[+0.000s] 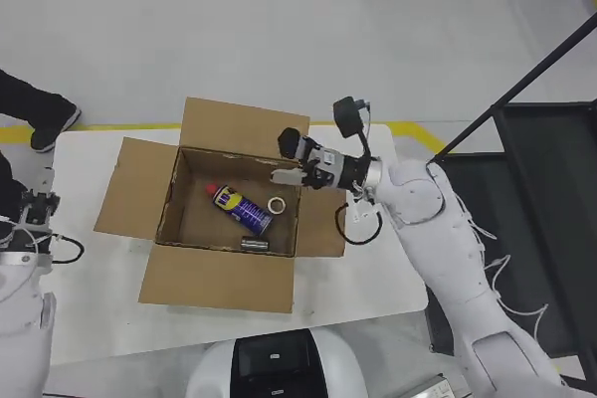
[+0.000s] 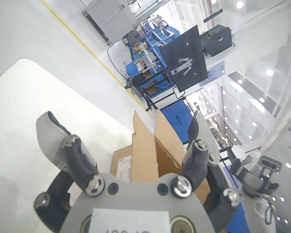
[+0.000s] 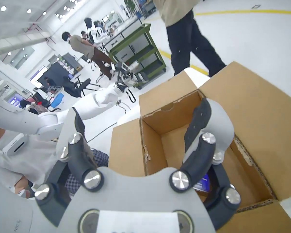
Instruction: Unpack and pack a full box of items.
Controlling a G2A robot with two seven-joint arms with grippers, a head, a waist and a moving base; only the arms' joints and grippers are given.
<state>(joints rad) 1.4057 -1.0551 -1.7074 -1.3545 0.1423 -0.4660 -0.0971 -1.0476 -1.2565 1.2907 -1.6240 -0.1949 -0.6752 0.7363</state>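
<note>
My right gripper [image 3: 138, 110] hung over the right rim of the open box [image 1: 179, 199], with fingers spread wide and holding nothing. My left gripper [image 2: 121, 120], also wide open and empty, was well apart from it at the left side of the table [image 1: 90, 298]. A spray can [image 1: 241, 209] lay in the box.

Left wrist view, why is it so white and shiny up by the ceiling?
Left wrist view: ceiling lamps glare, whitening the ceiling area. Right wrist view: the wide lens bows the box walls. Top view: even light, soft shade inside the box.
</note>
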